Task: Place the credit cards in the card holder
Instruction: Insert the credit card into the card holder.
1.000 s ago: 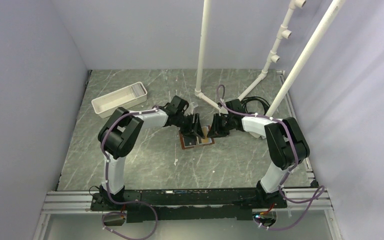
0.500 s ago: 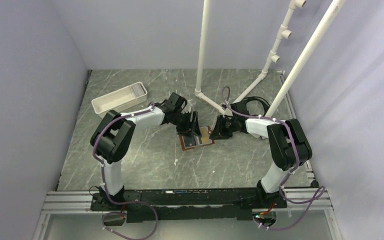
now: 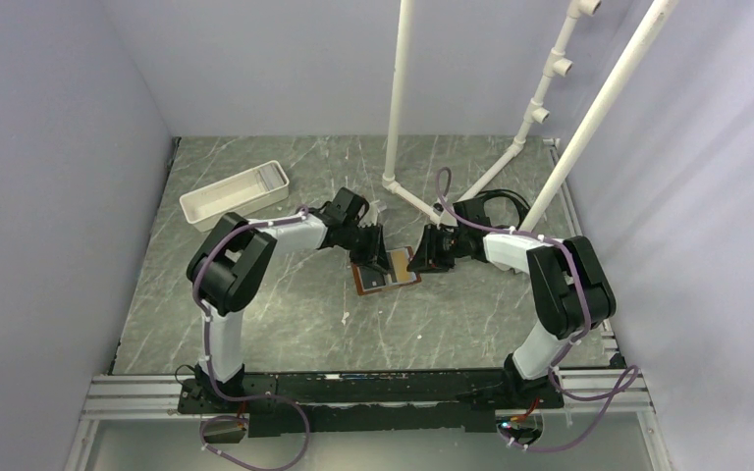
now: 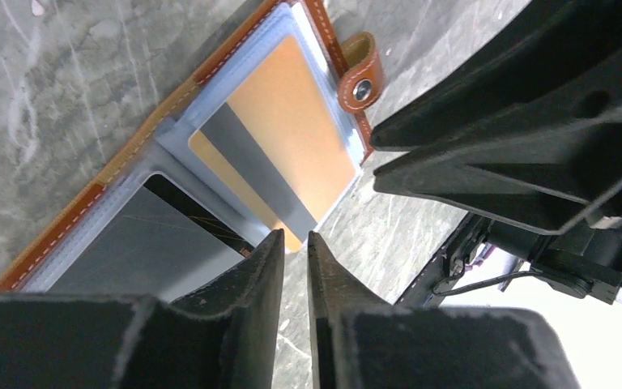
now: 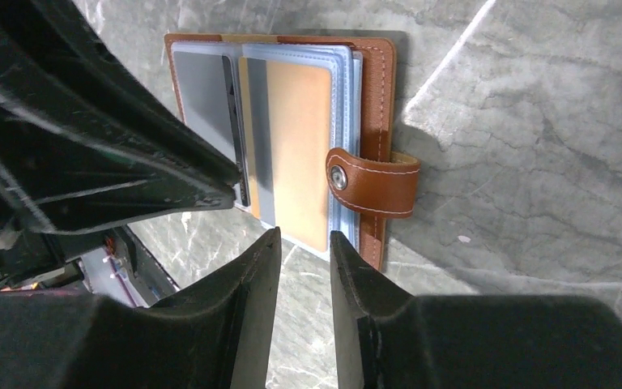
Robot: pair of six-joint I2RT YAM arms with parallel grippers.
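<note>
The brown leather card holder [image 3: 381, 279] lies open and flat on the marbled surface [image 3: 285, 324], between the two arms. The left claw [image 4: 296, 239] hangs low over its left half. Its fingers are drawn narrow, with only a slit between them and nothing in it. The right claw [image 5: 304, 243] hovers just off the other side, by the strap tab [image 5: 372, 182], a touch wider and also empty. Through the clear sleeves I can see a tan card with a grey stripe across it, and a grey card [image 5: 202, 93] in the neighbouring sleeve. A white tray [image 3: 228, 207] sits well apart at the far left.
</note>
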